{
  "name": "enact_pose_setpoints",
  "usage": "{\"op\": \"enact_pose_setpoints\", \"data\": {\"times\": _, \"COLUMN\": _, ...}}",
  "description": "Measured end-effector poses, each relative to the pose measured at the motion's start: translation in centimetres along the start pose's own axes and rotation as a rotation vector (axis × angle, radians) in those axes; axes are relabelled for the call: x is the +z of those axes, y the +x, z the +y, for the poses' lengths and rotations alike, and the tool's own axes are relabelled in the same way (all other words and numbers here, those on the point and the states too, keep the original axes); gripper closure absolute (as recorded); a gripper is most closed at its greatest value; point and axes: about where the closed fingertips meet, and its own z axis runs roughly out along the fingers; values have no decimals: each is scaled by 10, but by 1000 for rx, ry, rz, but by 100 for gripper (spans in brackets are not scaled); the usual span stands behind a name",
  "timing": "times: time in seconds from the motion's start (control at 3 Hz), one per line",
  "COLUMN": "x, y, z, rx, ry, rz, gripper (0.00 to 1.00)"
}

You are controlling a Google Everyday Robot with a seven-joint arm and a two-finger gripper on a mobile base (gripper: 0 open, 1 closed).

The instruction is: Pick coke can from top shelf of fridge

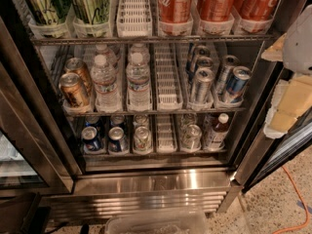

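The fridge (146, 182) stands open in front of me. Its top shelf (146, 39) runs across the top of the view. Three red coke cans stand in the right lanes of the shelf: one (174, 1), a second (217, 1) and a third (258, 1); their tops are cut off by the frame. Two green-gold cans (90, 4) stand at the left, and an empty white lane tray (134, 11) lies between them and the coke cans. My gripper (291, 99), grey-white and cream, is at the right edge, outside the cabinet, to the right of the coke cans and below them.
The middle shelf holds copper-brown cans (74, 87), water bottles (139, 79) and silver-blue cans (214, 79). The bottom shelf holds more cans (117, 138) and a small bottle (217, 130). A glass door (19, 150) is at the left. A clear bin (156, 222) and an orange cable (297, 199) lie on the floor.
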Motion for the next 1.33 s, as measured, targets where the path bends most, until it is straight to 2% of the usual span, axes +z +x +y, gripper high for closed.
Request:
{"op": "enact_pose_setpoints", "data": {"times": 0.33, "x": 0, "y": 0, "z": 0, "rx": 0, "ry": 0, "rz": 0, "gripper": 0}}
{"op": "enact_pose_setpoints", "data": {"times": 0.67, "x": 1, "y": -7, "z": 3, "rx": -5, "ry": 1, "rz": -40, "gripper": 0}}
{"op": "enact_pose_setpoints", "data": {"times": 1.0, "x": -5, "y": -11, "z": 8, "rx": 31, "ry": 47, "rz": -151, "gripper": 0}}
{"op": "enact_pose_setpoints", "data": {"times": 1.33, "x": -22, "y": -28, "z": 11, "rx": 93, "ry": 144, "rz": -303, "gripper": 0}}
